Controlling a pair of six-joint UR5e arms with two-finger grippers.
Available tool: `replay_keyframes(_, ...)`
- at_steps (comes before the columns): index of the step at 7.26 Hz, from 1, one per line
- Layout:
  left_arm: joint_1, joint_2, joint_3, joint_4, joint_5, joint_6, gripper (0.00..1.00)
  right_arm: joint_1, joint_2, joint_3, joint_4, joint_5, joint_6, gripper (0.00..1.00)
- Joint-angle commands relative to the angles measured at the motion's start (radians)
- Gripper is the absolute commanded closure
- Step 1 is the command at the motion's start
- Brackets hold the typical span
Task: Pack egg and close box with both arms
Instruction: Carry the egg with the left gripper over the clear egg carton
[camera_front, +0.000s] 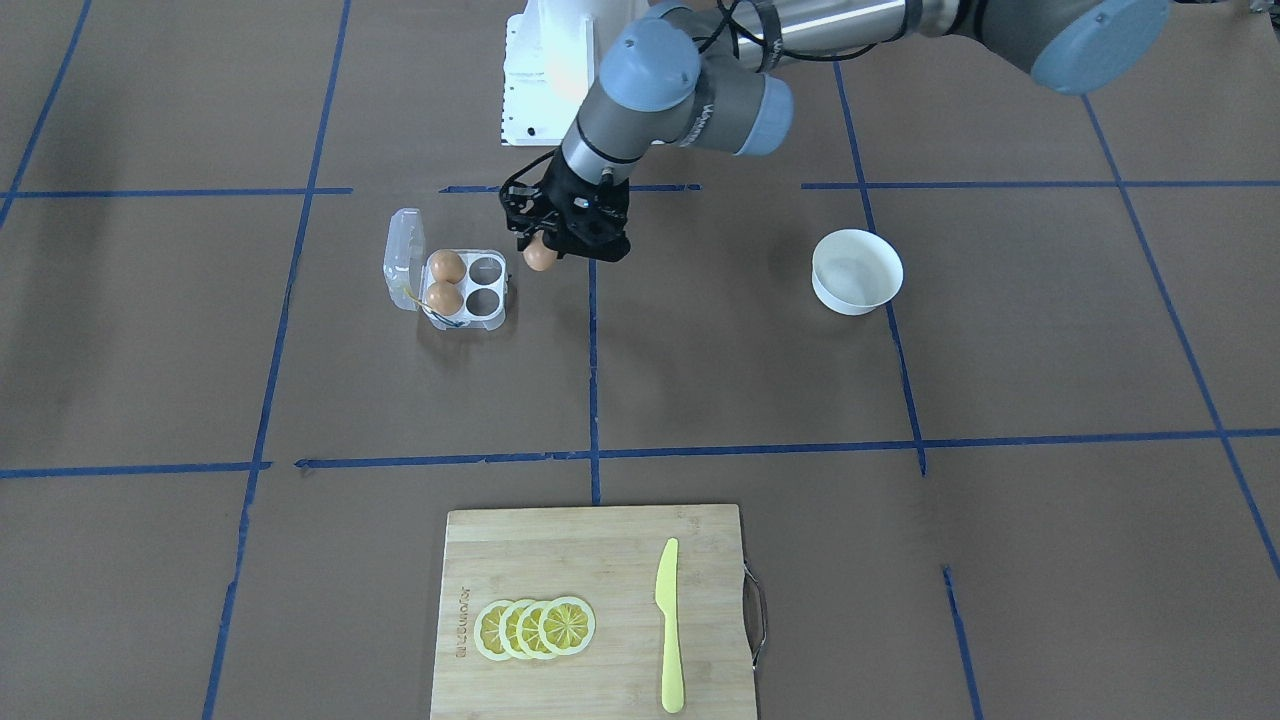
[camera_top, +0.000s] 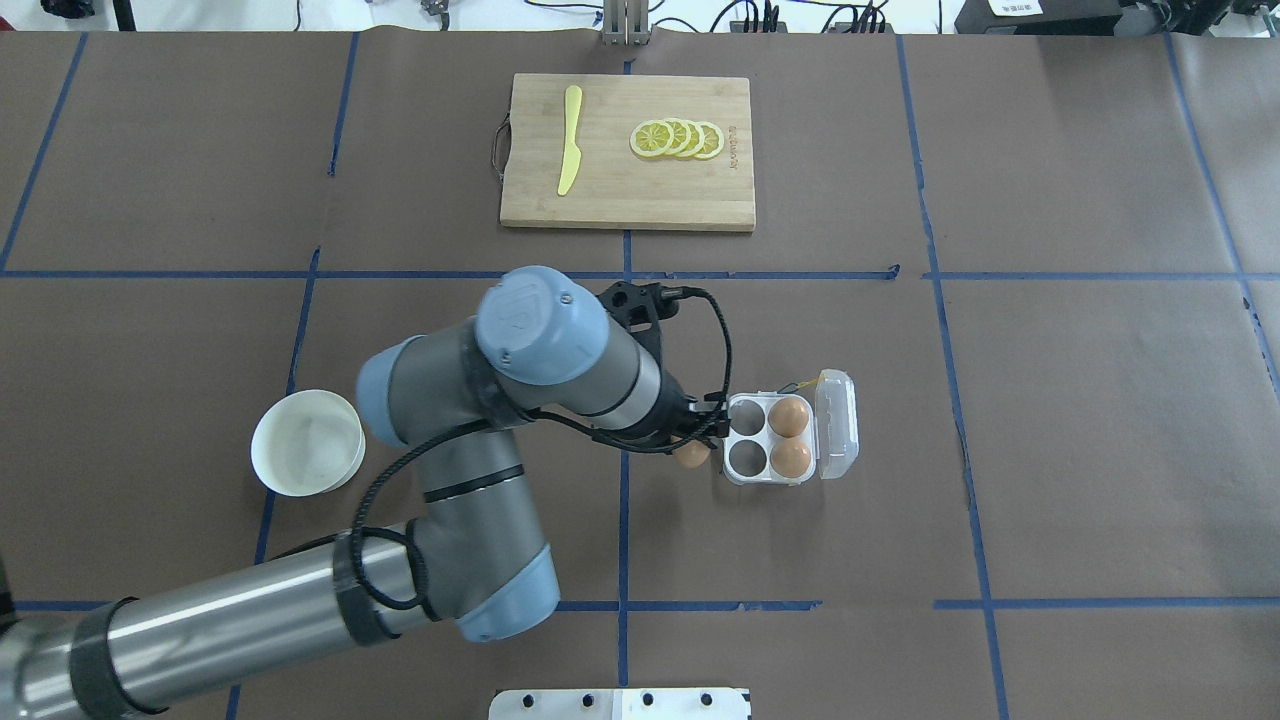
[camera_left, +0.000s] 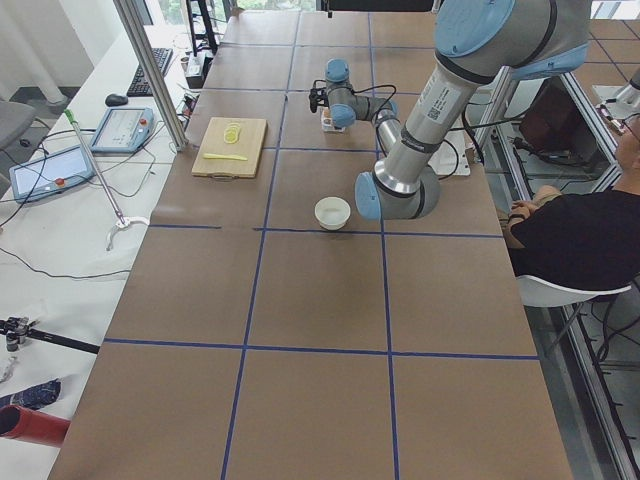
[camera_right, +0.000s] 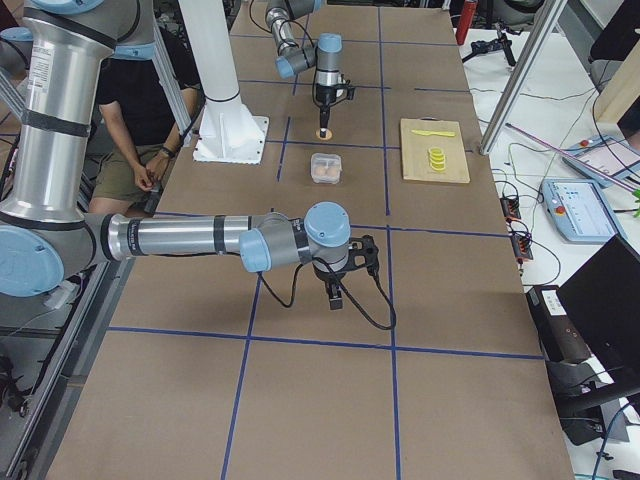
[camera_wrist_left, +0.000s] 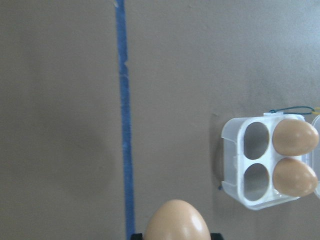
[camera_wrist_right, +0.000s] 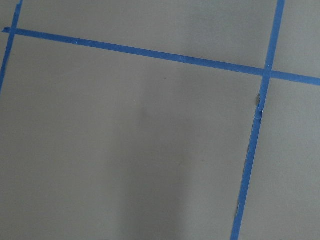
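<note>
My left gripper (camera_front: 541, 252) is shut on a tan-brown egg (camera_front: 540, 257) and holds it above the table, just beside the box (camera_front: 478, 292). The egg also shows in the overhead view (camera_top: 691, 455) and at the bottom of the left wrist view (camera_wrist_left: 176, 223). The box (camera_top: 746, 440) is a clear four-cell carton, and its lid (camera_top: 838, 422) is open on the far side from the gripper. Two eggs (camera_top: 789, 416) fill the cells by the lid. The two cells nearest the gripper are empty. My right gripper (camera_right: 338, 292) hangs over bare table far from the box, and I cannot tell if it is open or shut.
A white bowl (camera_front: 857, 271) stands on the robot's left side of the table. A wooden cutting board (camera_front: 590, 560) with lemon slices (camera_front: 535, 628) and a yellow knife (camera_front: 669, 625) lies at the operators' edge. The white pedestal (camera_front: 540, 70) is behind the gripper.
</note>
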Motion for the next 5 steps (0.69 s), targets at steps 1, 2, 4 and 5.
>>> replay_keyframes(1, 0.023, -0.094, 0.130, -0.059, 0.079, -0.072, 1.00, -0.001, 0.003, 0.000, 0.000, 0.000, -0.001, 0.00)
replay_keyframes(2, 0.023, -0.094, 0.130, -0.059, 0.080, -0.072, 1.00, -0.001, 0.003, 0.000, 0.000, 0.000, -0.001, 0.00)
replay_keyframes(4, 0.036, -0.094, 0.128, -0.067, 0.081, -0.073, 1.00, -0.001, 0.003, 0.000, 0.000, 0.000, -0.001, 0.00)
replay_keyframes(5, 0.036, -0.092, 0.128, -0.067, 0.081, -0.072, 0.78, -0.001, 0.003, 0.000, 0.000, 0.000, -0.001, 0.00)
